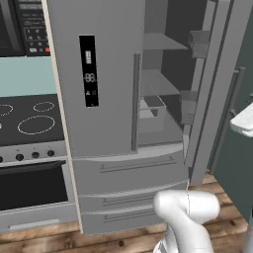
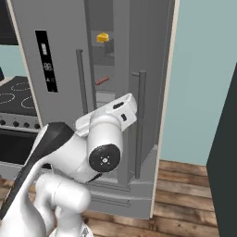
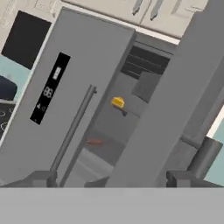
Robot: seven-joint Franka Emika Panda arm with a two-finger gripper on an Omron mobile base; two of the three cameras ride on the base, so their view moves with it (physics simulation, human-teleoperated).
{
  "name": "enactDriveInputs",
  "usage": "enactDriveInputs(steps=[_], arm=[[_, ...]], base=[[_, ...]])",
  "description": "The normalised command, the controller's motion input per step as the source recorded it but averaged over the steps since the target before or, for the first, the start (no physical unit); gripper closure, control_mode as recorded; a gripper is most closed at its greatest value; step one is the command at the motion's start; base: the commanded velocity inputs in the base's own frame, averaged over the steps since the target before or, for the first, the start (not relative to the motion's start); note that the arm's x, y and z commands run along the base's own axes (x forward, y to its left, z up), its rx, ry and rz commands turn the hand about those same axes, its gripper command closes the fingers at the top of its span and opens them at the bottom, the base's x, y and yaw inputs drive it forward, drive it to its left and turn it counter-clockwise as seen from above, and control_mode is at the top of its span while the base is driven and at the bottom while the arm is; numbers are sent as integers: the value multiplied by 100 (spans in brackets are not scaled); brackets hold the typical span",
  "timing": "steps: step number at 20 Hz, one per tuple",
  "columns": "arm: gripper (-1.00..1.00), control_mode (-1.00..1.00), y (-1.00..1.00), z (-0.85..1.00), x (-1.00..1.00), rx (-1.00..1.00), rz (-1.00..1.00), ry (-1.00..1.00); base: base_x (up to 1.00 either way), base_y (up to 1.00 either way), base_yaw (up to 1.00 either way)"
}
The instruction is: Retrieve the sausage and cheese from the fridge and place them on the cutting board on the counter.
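- Hand view gives you the cheese (image 3: 117,102) as a small yellow wedge on an upper shelf inside the fridge (image 3: 83,65), seen through the gap where the right door (image 3: 175,109) stands open.
- You can find the same cheese (image 2: 102,37) in the right base view, high in the open compartment, near the top of the picture.
- Below it, one shelf down, lies the sausage (image 3: 93,141), a short reddish-brown link; in the right base view the sausage (image 2: 102,80) lies tilted on its shelf, well apart from the cheese.
- Your gripper (image 3: 111,180) has its two dark finger tips spread wide apart at the bottom of the hand view, with nothing between them; it looks to be outside the compartment, though the angle makes that hard to judge.
- The left door is shut, and you see its black display panel (image 1: 89,70) and vertical bar handle (image 1: 134,101) in the left base view.
- Under the doors sit the fridge's bottom drawers (image 1: 128,173).
- To the left of the fridge you have the black-topped stove (image 1: 29,118) with its oven below.
- The floor (image 2: 185,203) is wooden planks.
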Motion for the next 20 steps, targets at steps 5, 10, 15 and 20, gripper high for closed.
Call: enactDriveInputs(steps=[5, 10, 15, 20], arm=[[-100, -100, 99, 23, 0, -28, -32, 15], [-100, -100, 100, 10, 6, -30, -30, 22], [-100, -100, 47, 0, 15, -18, -11, 3], [-100, -100, 17, 6, 73, -2, -29, 8]], base=[[0, 0, 0], [0, 0, 0], [0, 0, 0], [0, 0, 0]])
